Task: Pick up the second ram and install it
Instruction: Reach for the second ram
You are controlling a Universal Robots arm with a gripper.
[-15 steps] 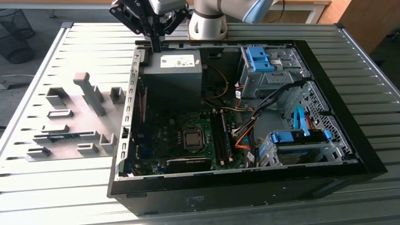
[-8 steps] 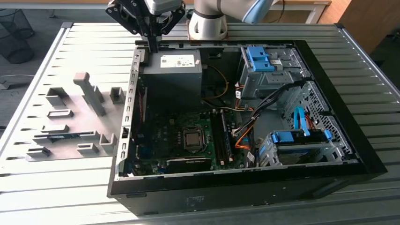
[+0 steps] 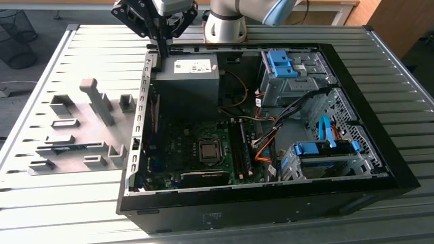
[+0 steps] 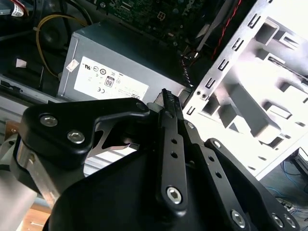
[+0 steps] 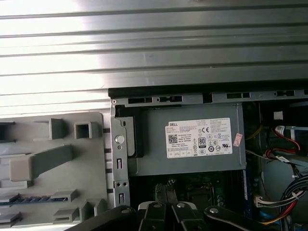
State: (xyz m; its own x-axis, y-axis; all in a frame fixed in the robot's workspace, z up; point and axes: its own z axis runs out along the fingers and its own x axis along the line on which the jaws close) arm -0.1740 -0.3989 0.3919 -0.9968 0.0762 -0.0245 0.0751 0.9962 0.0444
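The second ram (image 3: 68, 148) is a thin blue-green stick lying in a low grey holder on the fixture plate, at the exterior view's left of the open computer case (image 3: 379, 127). It also appears in the first wrist view (image 5: 33, 198). My gripper (image 3: 162, 55) hangs over the case's back corner, beside the grey power supply (image 3: 186, 76), far from the ram. Its slim black fingers are shut together with nothing between them, as the second wrist view (image 4: 168, 96) also shows. The long black memory slots (image 3: 243, 145) lie on the motherboard beside the processor socket.
Grey block-shaped holders (image 3: 98, 101) stand on the fixture plate (image 3: 74, 170). Inside the case are blue-tabbed drive cages (image 3: 288, 66), a second cage (image 3: 326, 152) and bundles of cables (image 3: 271, 137). The case's metal wall (image 3: 142, 101) rises between the holders and the motherboard.
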